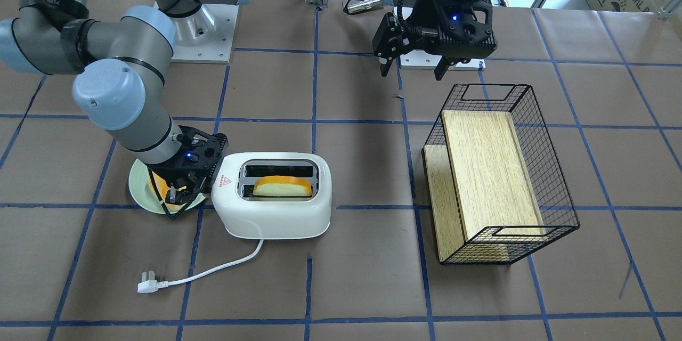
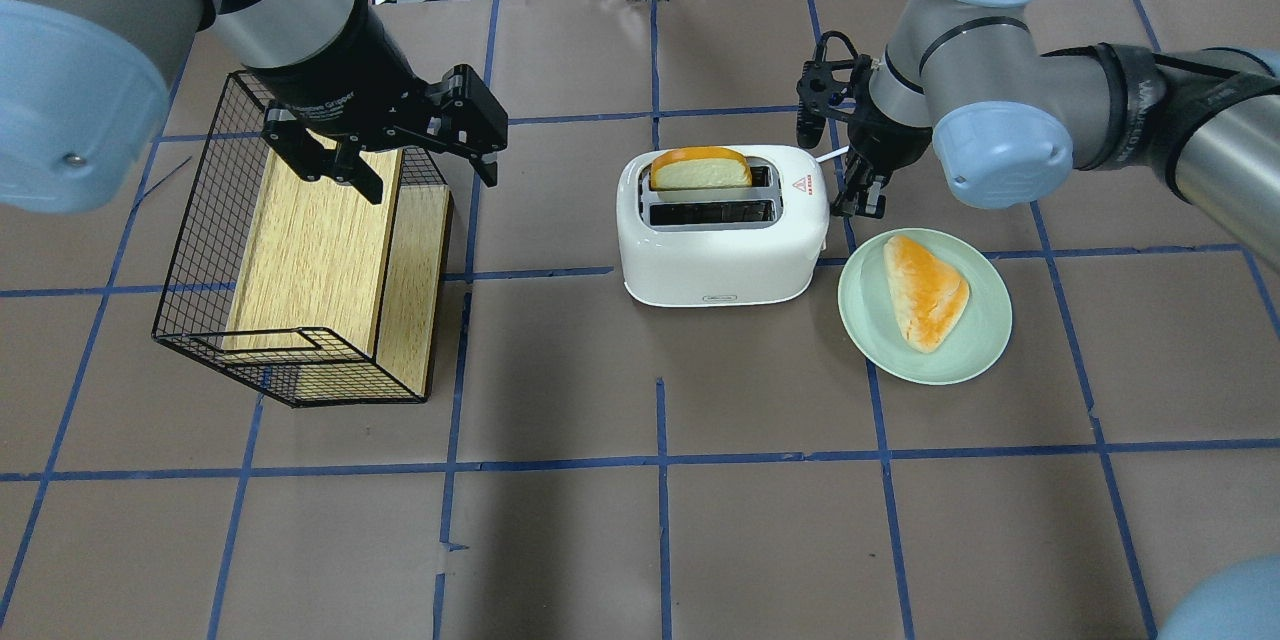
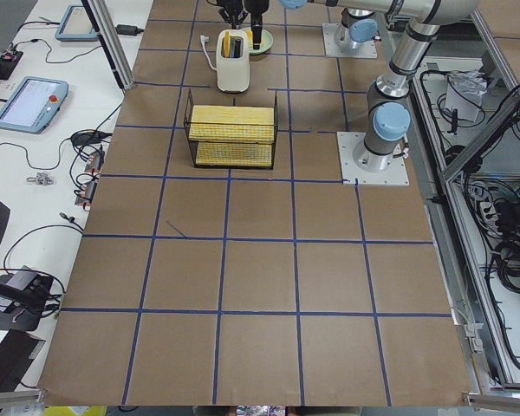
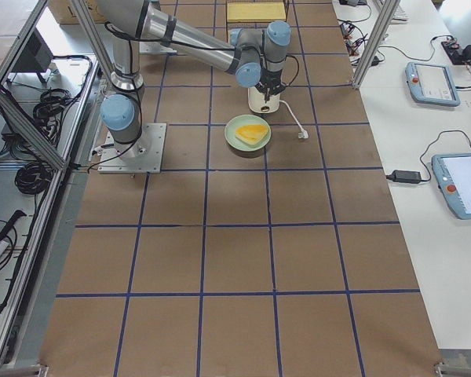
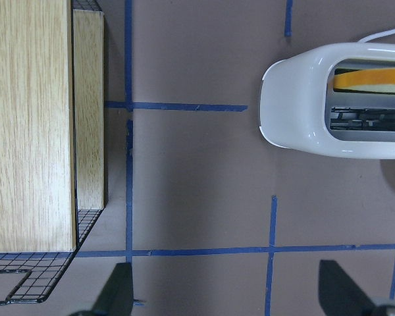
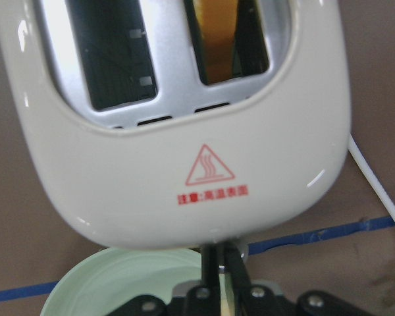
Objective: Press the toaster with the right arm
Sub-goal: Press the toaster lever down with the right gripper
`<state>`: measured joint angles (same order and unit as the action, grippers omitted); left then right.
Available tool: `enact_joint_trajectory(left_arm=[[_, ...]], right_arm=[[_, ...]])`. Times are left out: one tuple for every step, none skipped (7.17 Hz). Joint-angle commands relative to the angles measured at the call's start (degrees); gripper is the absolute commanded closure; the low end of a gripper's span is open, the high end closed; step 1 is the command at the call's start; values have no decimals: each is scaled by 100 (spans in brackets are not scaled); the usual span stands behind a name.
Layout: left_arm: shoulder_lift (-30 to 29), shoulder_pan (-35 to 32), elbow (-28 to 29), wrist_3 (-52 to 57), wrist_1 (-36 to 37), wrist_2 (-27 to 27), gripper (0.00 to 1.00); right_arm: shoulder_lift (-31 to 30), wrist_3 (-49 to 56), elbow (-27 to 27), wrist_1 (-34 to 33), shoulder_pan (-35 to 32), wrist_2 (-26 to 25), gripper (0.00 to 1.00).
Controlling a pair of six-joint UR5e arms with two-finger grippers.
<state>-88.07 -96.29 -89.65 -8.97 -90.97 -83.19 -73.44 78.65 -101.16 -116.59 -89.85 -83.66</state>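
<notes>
The white toaster [image 1: 277,213] stands mid-table with an orange-crusted bread slice [image 1: 282,186] upright in one slot; the other slot is empty. It also shows in the overhead view [image 2: 720,260] and the left wrist view [image 5: 316,118]. My right gripper [image 2: 865,203] is at the toaster's end with the red triangle sticker [image 6: 210,168]. Its thin prongs are shut together, empty, right against that end wall [image 6: 218,253]. Any lever or knob there is hidden. My left gripper [image 2: 425,175] is open and empty, hovering above the wire basket.
A pale green plate [image 2: 990,340] with a bread slice [image 2: 925,290] lies beside the toaster, under my right wrist. The white cord and plug [image 1: 149,282] trail off the toaster. A black wire basket [image 2: 200,250] holding wooden boards stands on my left side.
</notes>
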Motion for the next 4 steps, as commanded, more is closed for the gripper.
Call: enact_joint_trajectory(left_arm=[[0,-3,0,0,0,-4,0],[0,-3,0,0,0,-4,0],[0,5,0,0,0,5,0],[0,-3,0,0,0,-4,0]], right_arm=[[110,28,0,-39,11,-1,82],[154,37,0,-48,11,-1,82],[189,80,0,-48,11,-1,82],[190,98,18,-48,11,-1,82]])
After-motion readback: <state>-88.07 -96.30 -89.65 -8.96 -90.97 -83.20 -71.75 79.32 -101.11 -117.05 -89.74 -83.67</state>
